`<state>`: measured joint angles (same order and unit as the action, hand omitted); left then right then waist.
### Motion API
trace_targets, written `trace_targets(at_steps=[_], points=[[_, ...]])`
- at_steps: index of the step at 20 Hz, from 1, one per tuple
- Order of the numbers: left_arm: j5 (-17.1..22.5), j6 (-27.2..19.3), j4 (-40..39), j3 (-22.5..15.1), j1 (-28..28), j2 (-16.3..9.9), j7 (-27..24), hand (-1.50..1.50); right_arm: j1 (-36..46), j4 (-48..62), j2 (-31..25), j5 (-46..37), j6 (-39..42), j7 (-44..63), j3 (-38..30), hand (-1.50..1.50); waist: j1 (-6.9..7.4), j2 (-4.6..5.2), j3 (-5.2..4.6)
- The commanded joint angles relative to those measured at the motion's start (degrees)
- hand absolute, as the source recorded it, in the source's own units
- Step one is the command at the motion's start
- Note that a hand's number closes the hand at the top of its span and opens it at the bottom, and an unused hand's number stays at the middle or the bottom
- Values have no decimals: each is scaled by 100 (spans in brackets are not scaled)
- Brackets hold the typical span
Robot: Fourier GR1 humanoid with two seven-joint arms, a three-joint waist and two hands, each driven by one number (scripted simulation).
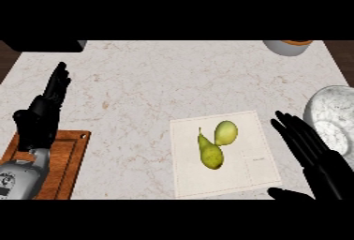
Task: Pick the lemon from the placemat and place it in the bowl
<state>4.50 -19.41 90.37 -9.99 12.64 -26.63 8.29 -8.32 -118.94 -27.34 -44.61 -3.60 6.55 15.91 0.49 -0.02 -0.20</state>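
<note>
The lemon (226, 132) is seen on the placemat (224, 157), touching a pear (210, 152). The right hand (314, 157), fingers spread, is held over the mat's right edge beside the bowl (330, 115). The left hand (43, 115) rests spread at far left above a wooden board (66, 161). Bare counter (173, 79) lies beyond.

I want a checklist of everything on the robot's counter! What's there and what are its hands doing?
Surface: marble counter, pale and veined.
Job's things: lemon on the placemat, touching a pear; bowl at the right edge.
Clutter: wooden cutting board at lower left; a cup-like container at the top right, cut off by the edge.
Robot hands: left robot hand open, resting at the left with fingers up; right robot hand open, between placemat and bowl, holding nothing.
Cables: nothing seen.
Surroundings: dark object at top left, unclear.
</note>
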Motion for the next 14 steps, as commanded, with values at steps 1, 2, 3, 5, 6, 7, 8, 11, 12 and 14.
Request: trace_targets(at_steps=[1,2,3,5,6,7,8,11,12,14], points=[[-233,-92,34,-107,114,146,168,0,743,97,344,-684,849,1192,689,-150,23,10,11],[-214,-117,194,-220,-193,329,-1,0,891,321,491,-769,914,1214,841,-150,43,7,13],[-125,80,205,-5,-245,93,-34,0,1055,362,604,-717,1171,1392,908,-150,41,5,13],[-52,208,58,191,-9,60,11,0,1603,618,802,-699,1620,1682,881,-150,20,11,14],[-146,79,-100,143,3,220,-45,0,1731,696,1109,-1026,1656,1990,1264,-150,13,12,13],[-313,-58,103,18,307,324,415,0,1699,1062,986,-877,1630,1717,962,-150,-16,9,19],[-255,114,-54,63,54,279,15,0,1913,1129,1269,-1190,1788,2140,1285,-150,3,10,15],[-146,284,177,291,-146,142,-6,0,1998,1575,1505,-1379,1980,2340,1384,-150,12,1,16],[-289,207,-50,322,52,246,55,0,1866,1504,1560,-1416,1993,2434,1337,-150,-34,2,18],[-358,115,422,136,10,302,494,0,1889,2179,1657,-1693,1786,2505,1385,-150,6,-1,21]])
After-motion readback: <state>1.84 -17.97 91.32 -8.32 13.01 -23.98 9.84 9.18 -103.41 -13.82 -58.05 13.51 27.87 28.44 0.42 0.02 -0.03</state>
